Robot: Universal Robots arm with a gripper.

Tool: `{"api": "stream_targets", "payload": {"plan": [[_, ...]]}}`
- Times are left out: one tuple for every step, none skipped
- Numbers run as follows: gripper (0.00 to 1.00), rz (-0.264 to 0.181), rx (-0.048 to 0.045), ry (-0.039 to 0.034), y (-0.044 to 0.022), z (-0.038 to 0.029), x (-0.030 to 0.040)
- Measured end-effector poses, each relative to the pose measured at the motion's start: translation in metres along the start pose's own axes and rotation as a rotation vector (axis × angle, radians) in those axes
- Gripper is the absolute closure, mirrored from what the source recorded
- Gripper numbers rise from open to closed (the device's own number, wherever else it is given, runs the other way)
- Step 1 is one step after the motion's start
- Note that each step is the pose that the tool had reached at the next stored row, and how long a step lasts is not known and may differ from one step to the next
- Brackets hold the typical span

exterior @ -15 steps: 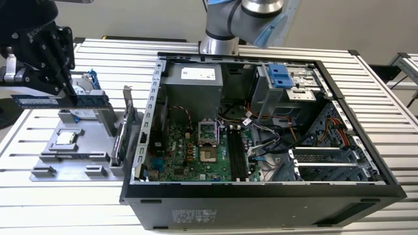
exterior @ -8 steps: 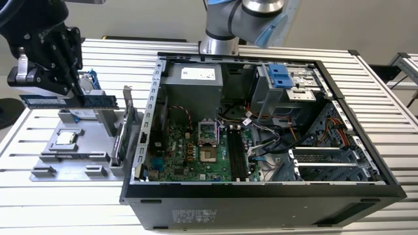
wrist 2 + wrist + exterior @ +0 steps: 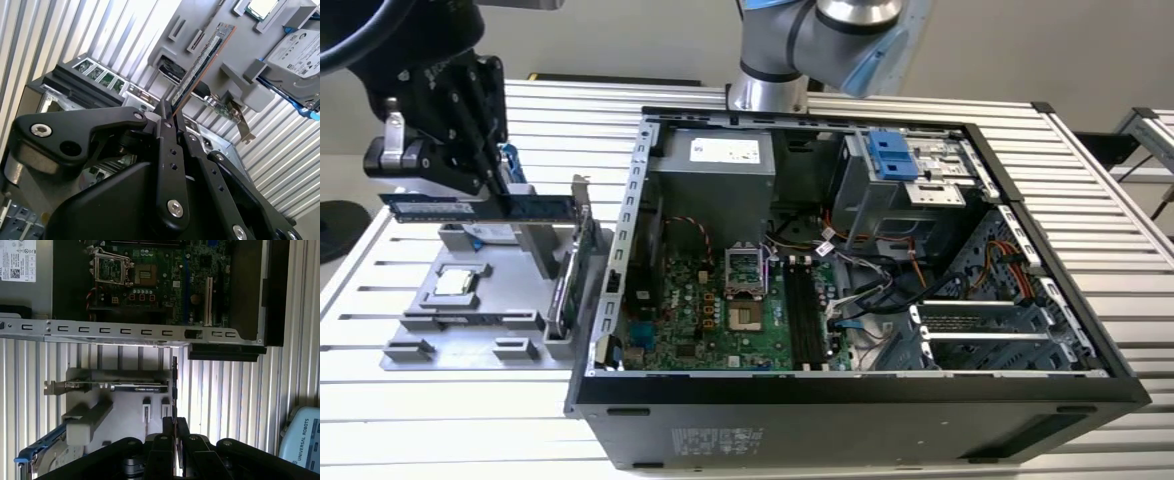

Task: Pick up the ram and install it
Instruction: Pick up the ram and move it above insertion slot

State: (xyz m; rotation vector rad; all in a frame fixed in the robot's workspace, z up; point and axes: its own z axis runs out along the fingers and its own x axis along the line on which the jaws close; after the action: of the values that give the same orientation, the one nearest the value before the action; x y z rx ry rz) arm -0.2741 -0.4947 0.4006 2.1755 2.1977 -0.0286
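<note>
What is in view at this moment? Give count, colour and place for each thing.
ram: 1, blue-green, clamped in the gripper above the holder tray
holder tray: 1, grey, on the table at the exterior view's left
processor chip: 1, silver, lying in the tray
expansion card: 1, dark with metal bracket, standing in the tray
hard drive: 1, silver, in the tray
computer case: 1, black, open, mid-table
motherboard: 1, green, inside the case
table: 1, silver, slatted
arm: 1, grey and blue, behind the case
gripper: 1, black, shut on the ram
</note>
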Motion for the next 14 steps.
{"api": "stream_targets", "payload": {"plan": [[1.0,0.0,0.0,0.0001,0.0017,0.0001,0.0],[1.0,0.0,0.0001,0.0001,0.0033,0.0002,0.0],[1.0,0.0,0.0003,0.0001,0.005,0.0001,0.0],[1.0,0.0,0.0004,0.0001,0.0066,0.0002,-0.0001],[1.0,0.0,0.0005,0.0001,0.0083,0.0002,-0.0001],[1.0,0.0,0.0006,0.0001,0.0099,0.0003,-0.0001],[1.0,0.0,0.0007,0.0001,0.0115,0.0003,-0.0001],[1.0,0.0,0.0009,0.0001,0.0132,0.0003,-0.0001],[1.0,0.0,0.0009,0.0001,0.0148,0.0004,-0.0001],[1.0,0.0,0.0011,0.0001,0.0165,0.0004,-0.0001],[1.0,0.0,0.0012,0.0001,0.0182,0.0004,-0.0002],[1.0,0.0,0.0013,0.0001,0.0198,0.0005,-0.0002],[1.0,0.0,0.0014,0.0001,0.0214,0.0005,-0.0002],[1.0,0.0,0.0015,0.0001,0.0231,0.0006,-0.0002]]}}
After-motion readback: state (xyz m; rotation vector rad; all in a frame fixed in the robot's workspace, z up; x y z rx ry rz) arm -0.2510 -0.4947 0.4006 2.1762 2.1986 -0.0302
